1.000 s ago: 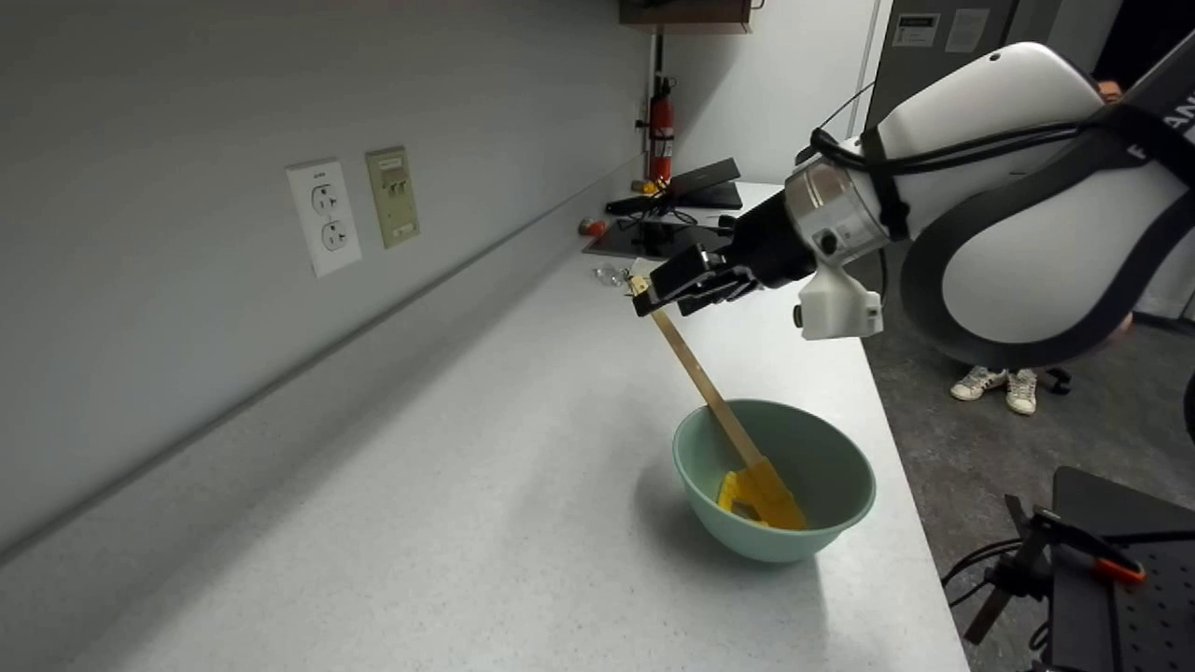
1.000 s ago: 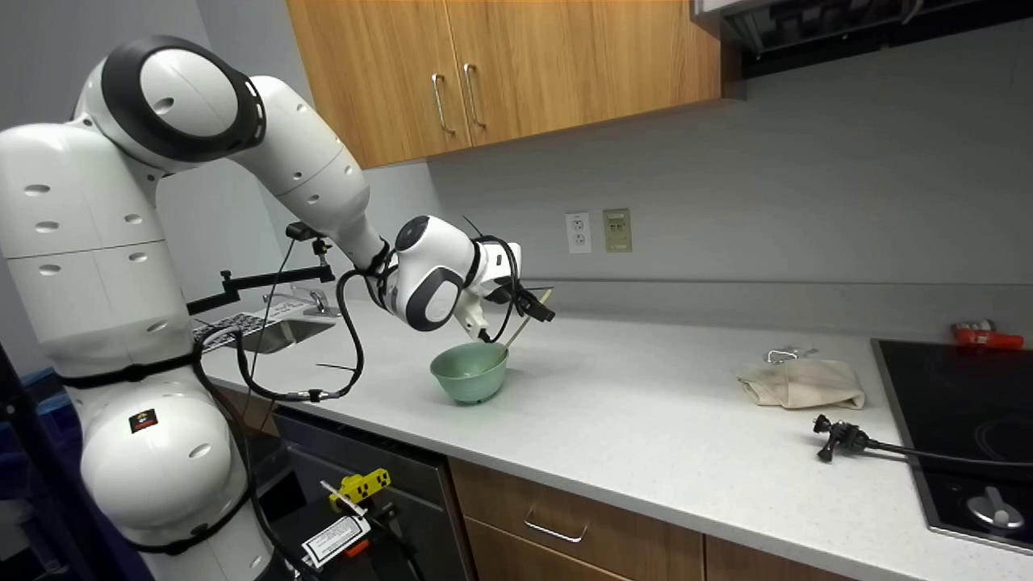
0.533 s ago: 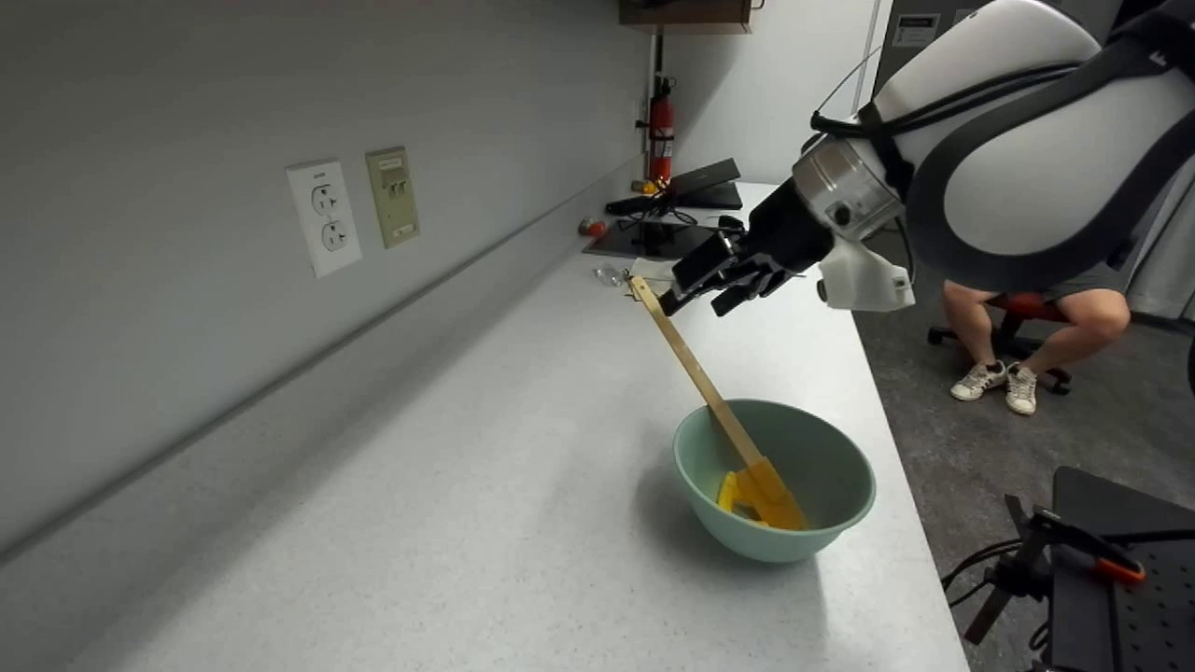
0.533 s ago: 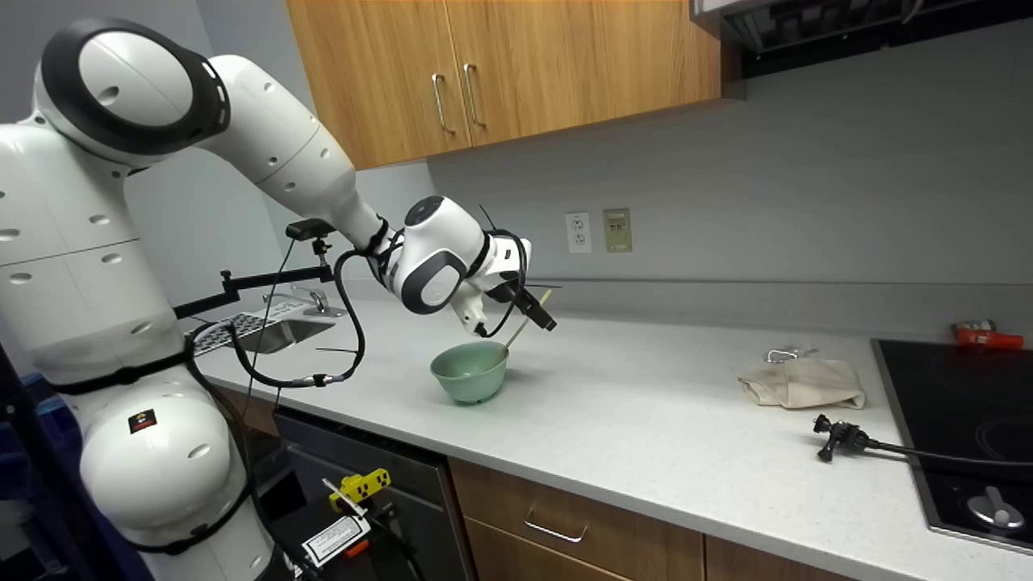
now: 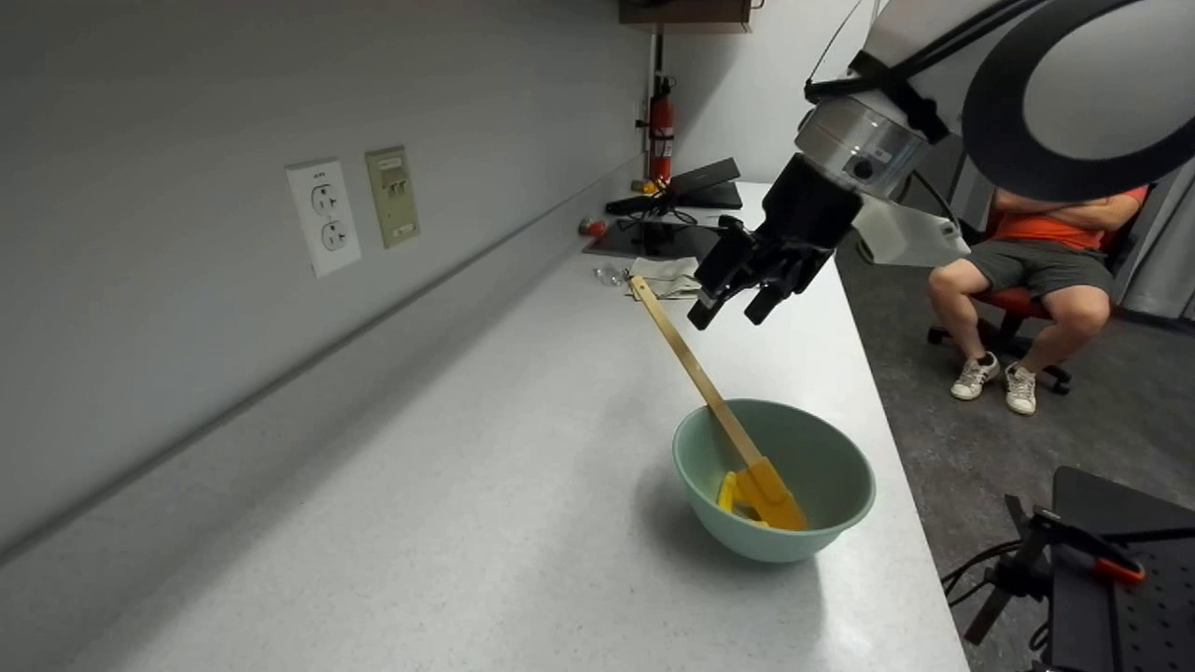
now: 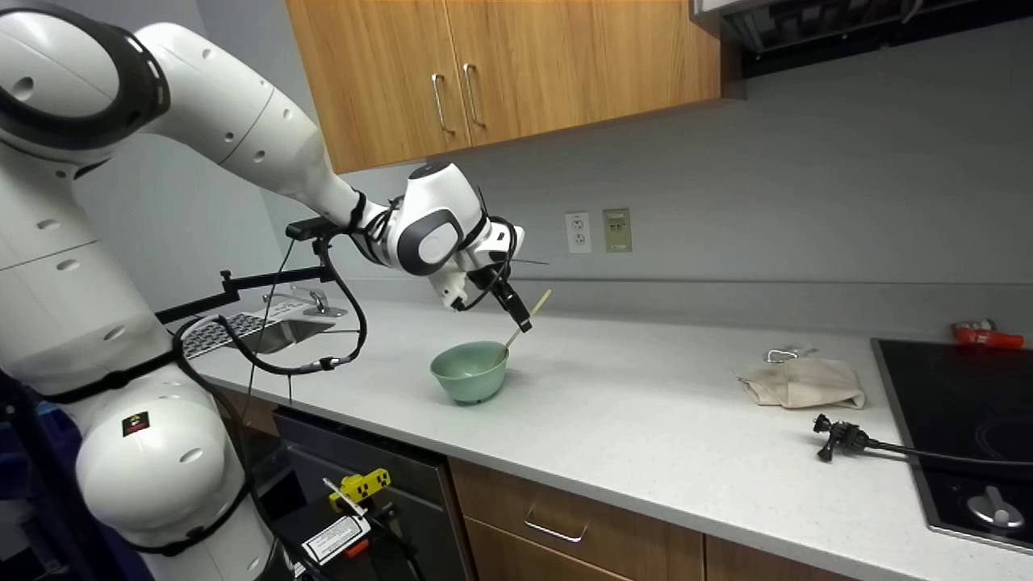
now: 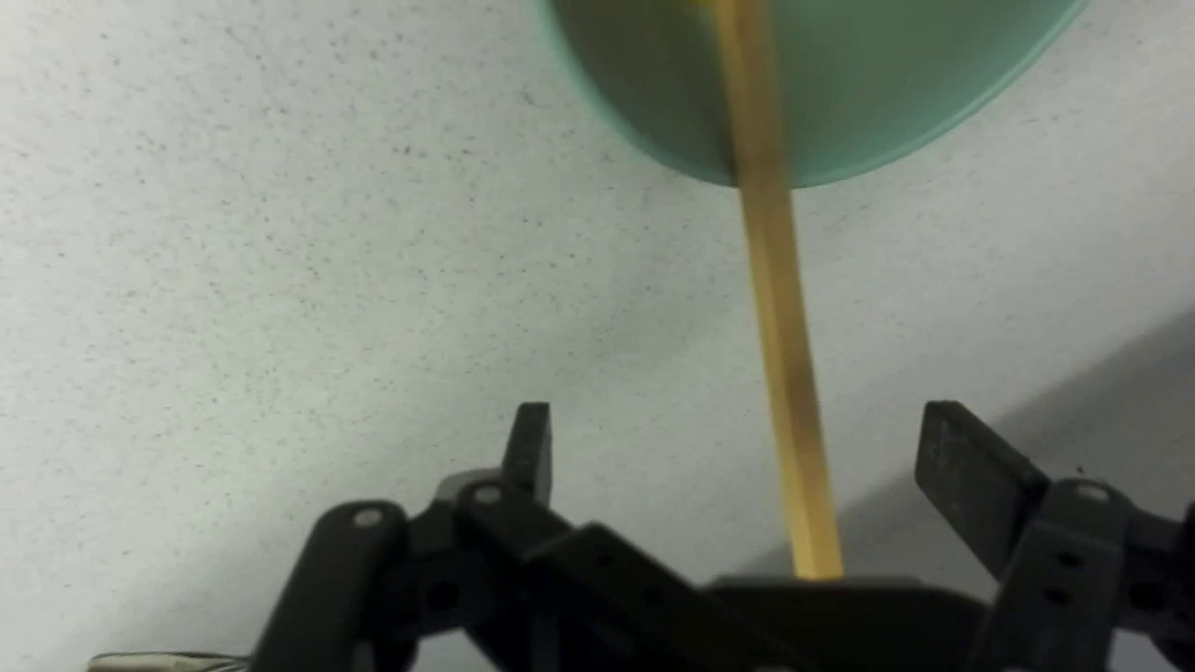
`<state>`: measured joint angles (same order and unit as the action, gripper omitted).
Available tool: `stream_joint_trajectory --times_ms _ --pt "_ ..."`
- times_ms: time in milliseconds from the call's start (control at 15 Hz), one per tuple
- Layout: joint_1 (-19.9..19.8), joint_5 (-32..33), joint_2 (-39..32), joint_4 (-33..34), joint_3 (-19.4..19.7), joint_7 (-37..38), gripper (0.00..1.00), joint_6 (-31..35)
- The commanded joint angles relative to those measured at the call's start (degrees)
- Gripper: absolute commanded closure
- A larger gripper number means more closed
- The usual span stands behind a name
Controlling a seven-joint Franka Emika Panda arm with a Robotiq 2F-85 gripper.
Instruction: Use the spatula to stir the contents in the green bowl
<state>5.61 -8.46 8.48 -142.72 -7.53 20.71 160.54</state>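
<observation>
Shifted since the earlier frame: gripper (image 5: 728,319), one, drawn away from the handle's end and tipped downward, higher than the green bowl (image 5: 775,549); two fingers (image 7: 966,476), spread wide apart, the handle running between them in the wrist view, apart from both.
Spatula (image 5: 695,373), one: wooden handle, orange head; tilted across the green bowl's rim, head inside.
Contents (image 5: 726,490), yellow: inside the green bowl beside the head, partly covered; number of pieces cannot be told.
Green bowl, one: upright on the counter (image 5: 448,551).
Wall plates, two: white outlet (image 6: 579,232), beige plate (image 6: 617,230); behind and above the green bowl in an exterior view.
Cloth (image 6: 803,386), one: folded, well apart from the green bowl.
Cooktop (image 6: 956,395), one: farther from the green bowl, past the cloth.
Seated person (image 5: 1036,247), one: well apart from the green bowl.
</observation>
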Motion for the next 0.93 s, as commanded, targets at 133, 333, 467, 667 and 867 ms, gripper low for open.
stream_joint_trajectory --times_ms 133,333,467,667,867 --pt "0.24 1.26 6.63 3.06 -3.1 2.35 0.0 -10.39" --pt "-0.05 1.34 9.17 3.85 -3.0 0.83 0.0 -14.92" --pt "-0.4 2.16 10.8 4.33 -2.57 -0.55 0.0 -18.89" --pt "-1.02 4.38 13.38 5.11 -1.67 -3.12 0.0 -26.36" --pt "-1.83 7.18 16.38 5.45 -0.97 -4.91 0.0 -31.06"
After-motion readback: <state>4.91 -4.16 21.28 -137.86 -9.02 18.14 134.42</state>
